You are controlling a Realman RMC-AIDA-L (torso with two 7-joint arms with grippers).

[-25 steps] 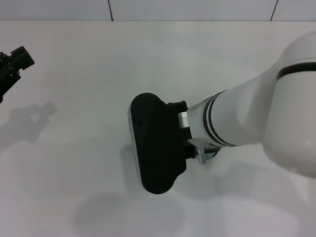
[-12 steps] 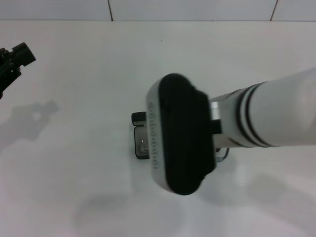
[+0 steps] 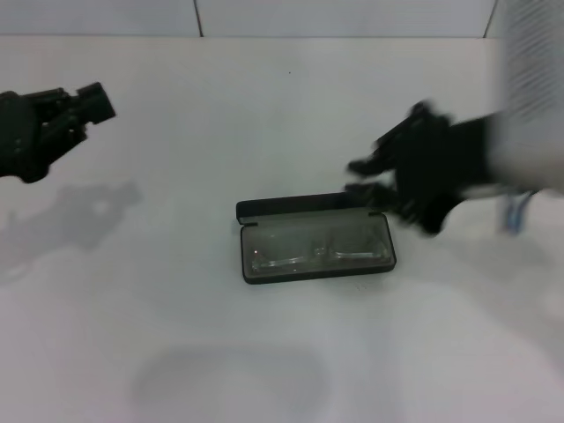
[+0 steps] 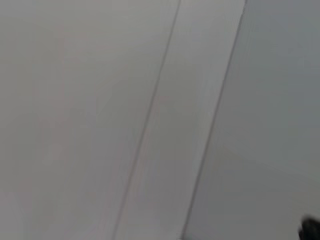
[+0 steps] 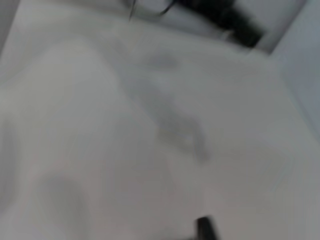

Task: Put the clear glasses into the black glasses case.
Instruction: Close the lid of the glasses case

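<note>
Bright even light, soft shadows on white table (image 3: 264, 106), motion-blurred right end effector (image 3: 370, 181)

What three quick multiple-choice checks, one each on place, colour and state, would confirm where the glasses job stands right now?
1. Where are the clear glasses?
A. on the bare table near the left gripper
B. inside the black glasses case
C. held in the right gripper

2. What colour is the case's outer shell?
A. black
B. red
C. white

3. What state is the case in?
A. closed flat
B. lid open
C. tipped upside down

Answers: 1 B, the head view shows the clear lenses lying in the case's lined tray. 2 A, its rim and raised lid are black. 3 B, the lid stands up along the far edge, the tray exposed; the right gripper is beside it, the left gripper far off.
</note>
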